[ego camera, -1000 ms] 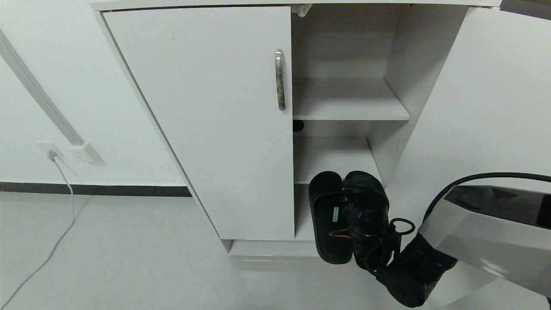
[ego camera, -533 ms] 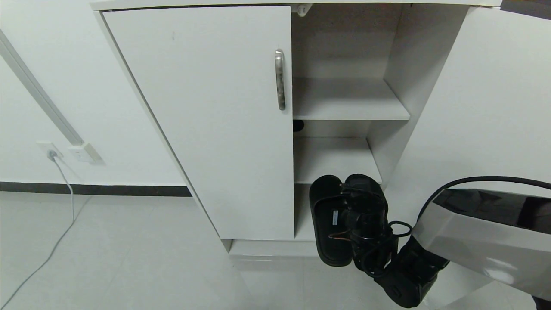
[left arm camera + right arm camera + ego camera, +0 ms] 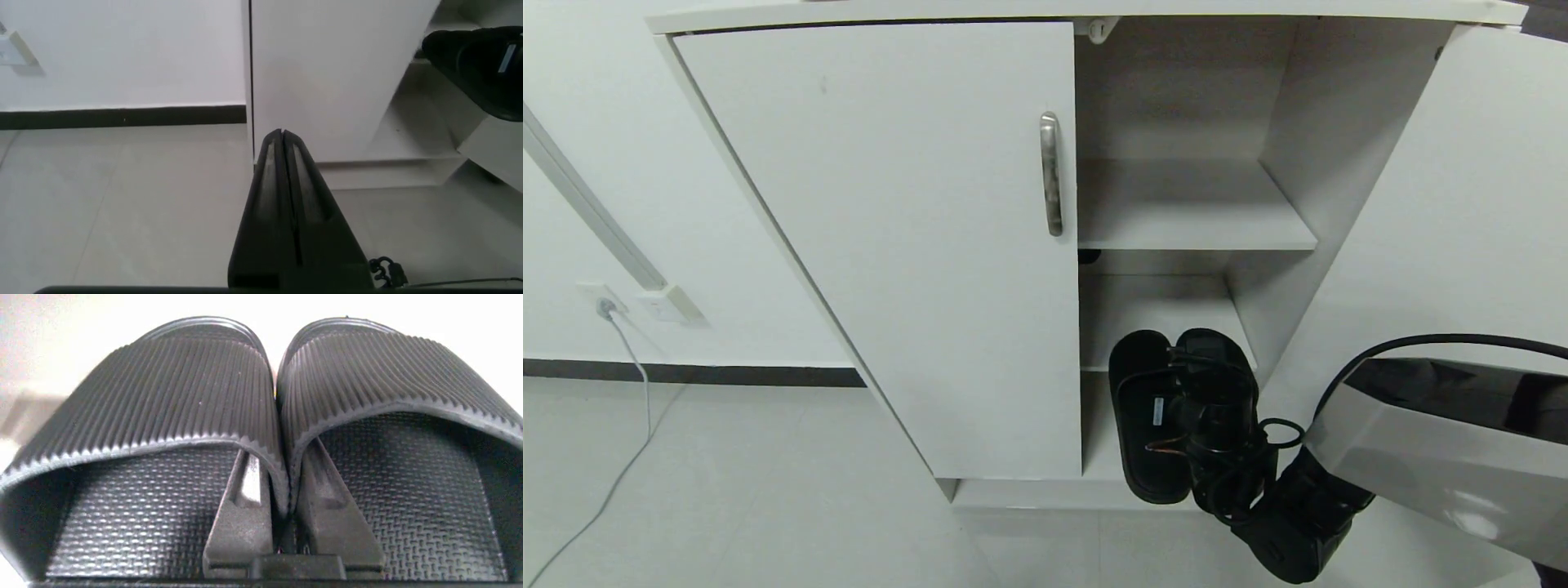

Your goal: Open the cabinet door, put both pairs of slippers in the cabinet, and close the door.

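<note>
Down by the open cabinet (image 3: pixel 1192 204), right gripper (image 3: pixel 283 486) pinches both black slippers (image 3: pixel 1147 416) by their straps; left gripper's (image 3: pixel 283 140) closed, holding nothing.

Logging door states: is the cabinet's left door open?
No, the left door sits shut flush, while the right door stands swung open.

R gripper (image 3: pixel 280 486) clamped on slippers (image 3: pixel 163 392); L gripper (image 3: pixel 282 139) closed, held low.
</note>
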